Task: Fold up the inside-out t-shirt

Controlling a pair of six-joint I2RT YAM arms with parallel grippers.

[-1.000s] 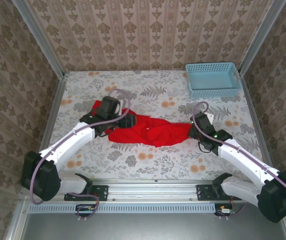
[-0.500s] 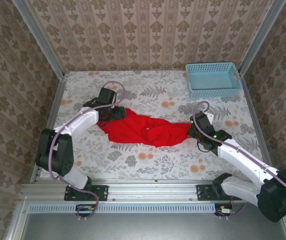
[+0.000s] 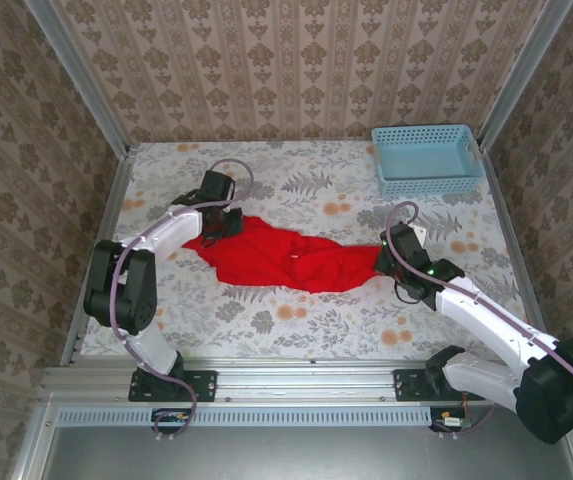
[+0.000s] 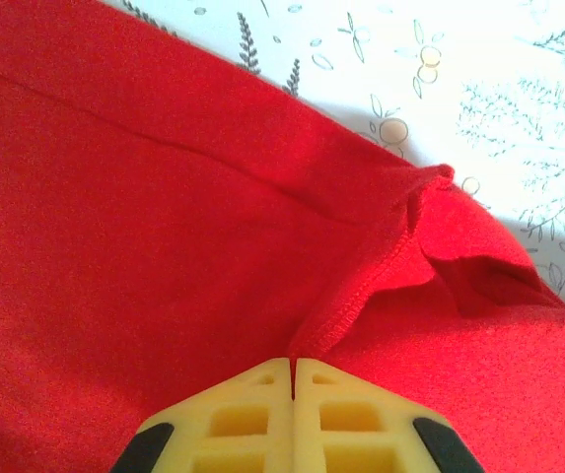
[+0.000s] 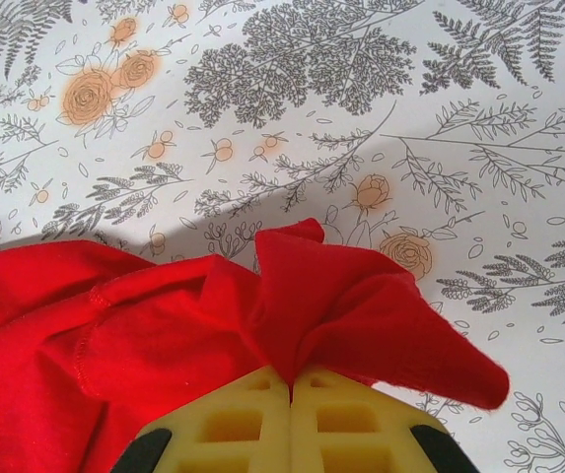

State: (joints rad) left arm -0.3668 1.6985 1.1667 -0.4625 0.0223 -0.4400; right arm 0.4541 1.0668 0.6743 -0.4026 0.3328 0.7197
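Note:
The bright red t-shirt (image 3: 286,258) lies stretched in a long crumpled band across the middle of the table. My left gripper (image 3: 228,222) is at its left end, shut on a stitched hem fold of the t-shirt (image 4: 361,296), with the yellow fingertips (image 4: 262,379) pressed together. My right gripper (image 3: 386,256) is at the shirt's right end, shut on a bunched corner of red cloth (image 5: 351,305); its yellow fingers (image 5: 317,394) meet with cloth pinched between them.
A light-blue plastic basket (image 3: 427,158) stands at the back right corner. The floral tablecloth (image 3: 306,190) is bare behind and in front of the shirt. Metal rails and patterned walls close in the table on three sides.
The left arm has swung left and back, closing on the shirt's left end. The right gripper has stayed put holding the right end.

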